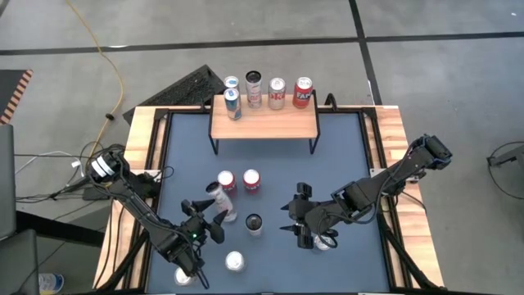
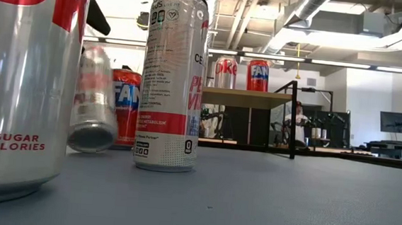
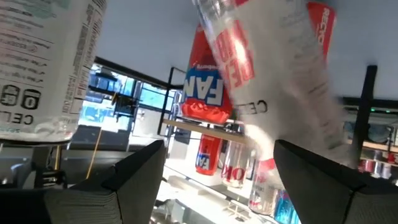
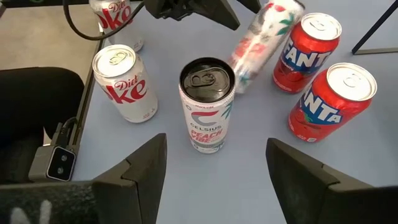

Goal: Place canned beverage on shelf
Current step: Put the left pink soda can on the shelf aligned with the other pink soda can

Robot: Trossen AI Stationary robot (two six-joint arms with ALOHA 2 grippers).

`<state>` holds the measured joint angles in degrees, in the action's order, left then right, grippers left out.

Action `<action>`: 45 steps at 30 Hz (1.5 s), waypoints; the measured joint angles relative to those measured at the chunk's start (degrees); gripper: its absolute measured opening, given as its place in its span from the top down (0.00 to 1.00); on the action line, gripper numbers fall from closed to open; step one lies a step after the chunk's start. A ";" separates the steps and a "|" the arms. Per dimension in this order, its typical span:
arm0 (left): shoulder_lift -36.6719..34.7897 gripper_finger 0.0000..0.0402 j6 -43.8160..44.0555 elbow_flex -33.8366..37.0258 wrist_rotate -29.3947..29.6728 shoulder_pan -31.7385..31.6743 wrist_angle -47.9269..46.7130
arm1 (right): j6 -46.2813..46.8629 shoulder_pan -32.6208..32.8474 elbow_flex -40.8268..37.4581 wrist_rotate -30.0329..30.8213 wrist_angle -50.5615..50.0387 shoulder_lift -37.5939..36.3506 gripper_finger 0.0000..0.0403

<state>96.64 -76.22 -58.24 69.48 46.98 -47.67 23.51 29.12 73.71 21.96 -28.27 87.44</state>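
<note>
The shelf (image 1: 264,123), a low wooden rack on black legs, stands at the table's far middle and carries several cans. My left gripper (image 1: 214,215) is open at a slim white can (image 1: 221,202) (image 4: 261,43) in the table's middle left. Two red Fanta cans (image 1: 251,180) stand upright just beyond it. A black-topped Celsius can (image 1: 254,223) (image 4: 207,102) stands upright between my two grippers. My right gripper (image 1: 286,220) (image 4: 214,140) hovers open to the right of the Celsius can and points at it, with nothing between its fingers. My left gripper is not holding the slim can. The fingers come slanting down from the near left. The can is tilted, top toward the far left. Its lower end (image 2: 89,140) seems to rest on the table.
Two Diet Coke cans (image 1: 235,260) (image 1: 182,277) stand near the front edge beside my left arm. A silver can top (image 1: 325,242) shows under my right gripper. A black keyboard (image 1: 192,86) lies behind the table's far left corner.
</note>
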 joint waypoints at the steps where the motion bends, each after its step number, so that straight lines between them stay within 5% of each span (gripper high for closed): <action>1: 0.00 0.27 0.02 0.00 -0.01 0.00 -0.01 | 0.00 0.00 0.00 0.00 0.00 0.00 0.37; 8: 0.00 0.28 4.84 -1.50 2.16 0.01 0.05 | 0.04 0.00 0.00 0.08 0.02 0.00 0.37; 11: -0.47 0.28 18.16 -4.23 10.49 -0.11 -2.73 | 0.04 0.00 0.00 0.18 0.64 0.00 0.37; 16: -2.50 0.32 47.41 -15.72 13.88 0.71 -11.02 | -0.08 -3.02 0.06 2.45 6.23 0.00 0.37; 20: -5.88 0.34 72.61 -27.69 7.61 1.41 -16.16 | -6.09 -7.85 2.19 -0.54 11.46 1.73 0.37; 26: -13.37 0.37 104.70 -35.50 -13.06 -0.44 -32.85 | -15.66 -12.20 15.07 -4.98 5.35 12.76 0.37; 31: -19.01 0.39 124.82 -35.23 -14.13 -0.74 -42.62 | -17.95 -14.53 31.70 -5.57 -7.03 23.82 0.37; 41: -29.86 0.43 132.68 -30.17 -16.55 -0.72 -41.99 | -15.31 -15.56 61.30 -5.50 -18.51 47.22 0.37; 45: -32.24 0.43 134.12 -28.56 -16.46 -0.72 -41.71 | -12.08 -16.23 57.25 -8.12 -11.13 47.49 0.37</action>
<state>64.40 57.91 -86.79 53.01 46.26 -89.38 11.43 12.90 130.96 13.83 -39.40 134.93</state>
